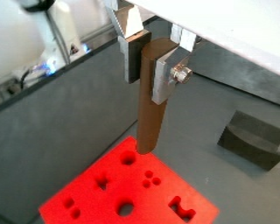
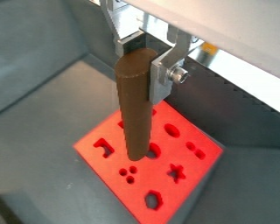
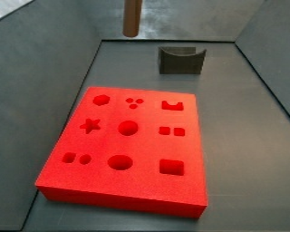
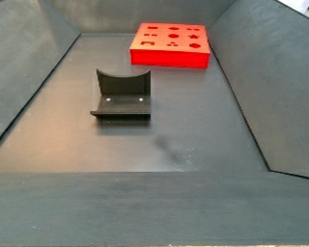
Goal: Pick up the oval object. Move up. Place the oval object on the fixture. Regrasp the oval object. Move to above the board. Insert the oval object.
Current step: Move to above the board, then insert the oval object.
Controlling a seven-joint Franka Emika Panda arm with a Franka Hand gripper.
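Note:
My gripper (image 1: pixel 147 83) is shut on the oval object (image 1: pixel 150 127), a slim brown peg that hangs upright from the fingers. Both wrist views show the grip (image 2: pixel 140 79) near the peg's (image 2: pixel 136 114) upper end. The peg's lower end hangs high above the red board (image 1: pixel 154 197), over the board's edge in one wrist view and over its middle in the other. In a side view only the peg's lower end (image 3: pixel 131 18) shows, above the far end of the bin beyond the board (image 3: pixel 148 145). The fixture (image 3: pixel 180 59) stands empty beside the board.
Dark grey bin walls enclose the floor. The fixture (image 4: pixel 123 94) stands mid-floor, with the board (image 4: pixel 170 60) at the far end in that side view. The fixture also shows in a wrist view (image 1: pixel 254 140). Bare grey floor lies between them.

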